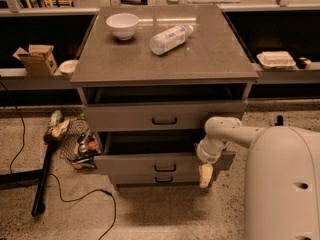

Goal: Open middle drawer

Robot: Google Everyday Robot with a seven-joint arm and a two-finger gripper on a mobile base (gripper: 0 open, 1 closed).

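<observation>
The grey cabinet has three flat-front drawers. The middle drawer (pixel 135 164) with its small dark handle (pixel 165 168) stands pulled out a little, with a dark gap above it. The top drawer (pixel 125 118) sits above it, and the bottom drawer (pixel 140 179) shows as a narrow strip below. My gripper (pixel 205 176) hangs pointing down at the right part of the middle drawer's front, to the right of the handle. My white arm (pixel 225 131) reaches in from the right.
A white bowl (pixel 122 25) and a lying plastic bottle (pixel 170 39) are on the cabinet top (pixel 210 59). A wire basket of clutter (pixel 77 144), a cable (pixel 75 196) and a dark pole (pixel 42 179) lie on the floor at left. My white body (pixel 282 184) fills the lower right.
</observation>
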